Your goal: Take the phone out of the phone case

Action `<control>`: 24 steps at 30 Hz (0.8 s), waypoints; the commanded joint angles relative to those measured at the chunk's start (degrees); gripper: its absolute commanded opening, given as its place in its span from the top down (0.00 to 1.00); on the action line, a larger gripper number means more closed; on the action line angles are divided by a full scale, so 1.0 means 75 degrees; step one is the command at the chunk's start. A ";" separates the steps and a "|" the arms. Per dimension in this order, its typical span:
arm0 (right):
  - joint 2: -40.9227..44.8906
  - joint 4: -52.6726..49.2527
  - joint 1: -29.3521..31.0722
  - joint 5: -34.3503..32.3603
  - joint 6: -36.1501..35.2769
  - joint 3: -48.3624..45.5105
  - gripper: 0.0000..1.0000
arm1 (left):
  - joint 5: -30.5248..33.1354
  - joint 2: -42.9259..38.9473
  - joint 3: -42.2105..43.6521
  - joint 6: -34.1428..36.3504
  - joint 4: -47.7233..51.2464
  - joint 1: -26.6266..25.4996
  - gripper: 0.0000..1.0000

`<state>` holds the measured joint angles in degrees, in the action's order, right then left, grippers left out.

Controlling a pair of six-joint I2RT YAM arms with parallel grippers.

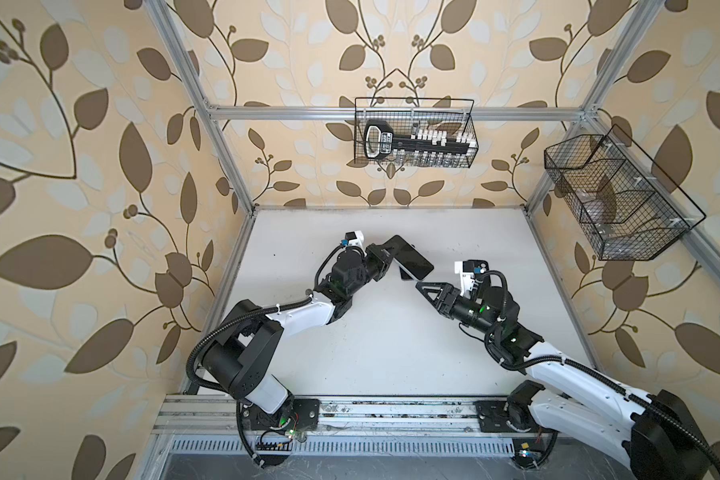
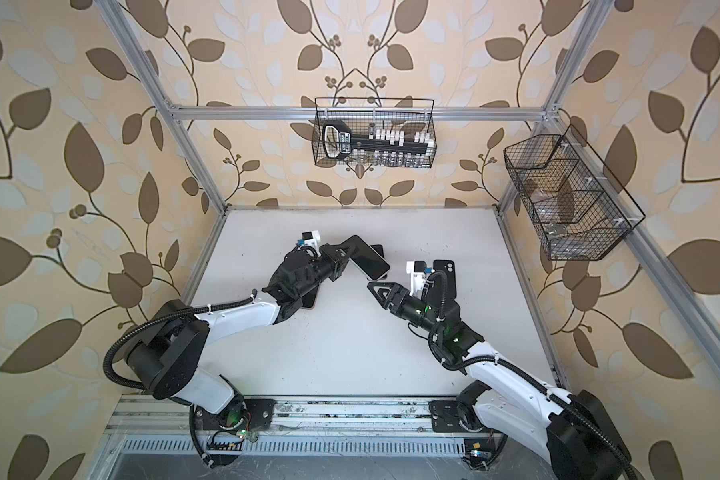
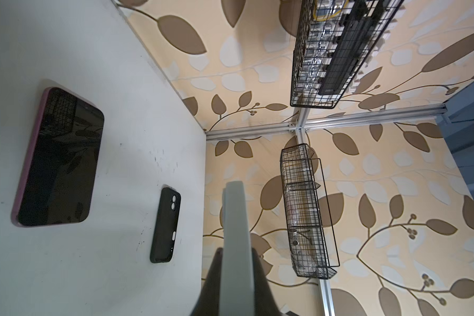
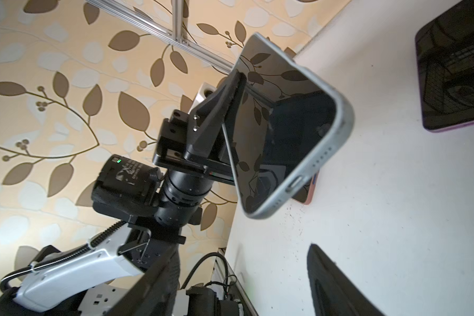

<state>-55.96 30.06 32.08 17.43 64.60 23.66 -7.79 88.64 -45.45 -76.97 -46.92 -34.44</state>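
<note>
A bare grey-edged phone (image 1: 414,259) (image 2: 371,262) hangs tilted above the middle of the white table, dark screen up. My left gripper (image 1: 391,246) (image 3: 236,273) is shut on one short end of it, which shows end-on in the left wrist view (image 3: 236,219). The empty black phone case (image 2: 444,268) (image 3: 166,224) lies back up on the table beside my right wrist. My right gripper (image 1: 422,289) (image 4: 238,273) stands open just below the phone's (image 4: 285,123) free end, with nothing between its fingers.
A second phone in a purple case (image 3: 58,158) (image 4: 454,68) lies screen up on the table behind the held one. A pinkish phone edge (image 4: 309,191) shows under the left arm. Wire baskets hang on the back wall (image 1: 416,133) and right wall (image 1: 616,195).
</note>
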 commanded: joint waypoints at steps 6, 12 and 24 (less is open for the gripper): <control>-0.0260 0.0968 -0.0172 -0.0040 0.0396 0.0061 0.36 | 0.0168 -0.0233 -0.0246 -0.0189 -0.1117 -0.0156 1.00; -0.0627 0.1366 -0.0252 0.0067 0.0524 0.0105 0.41 | 0.0178 -0.0262 -0.0122 -0.0231 -0.1221 -0.0179 1.00; -0.0913 0.1633 -0.0257 0.0075 0.0555 0.0234 0.48 | 0.0173 -0.0217 -0.0045 -0.0309 -0.1337 -0.0202 1.00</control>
<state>-62.26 39.31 30.20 17.41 67.55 23.70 -7.03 88.64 -45.43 -78.26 -49.52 -35.33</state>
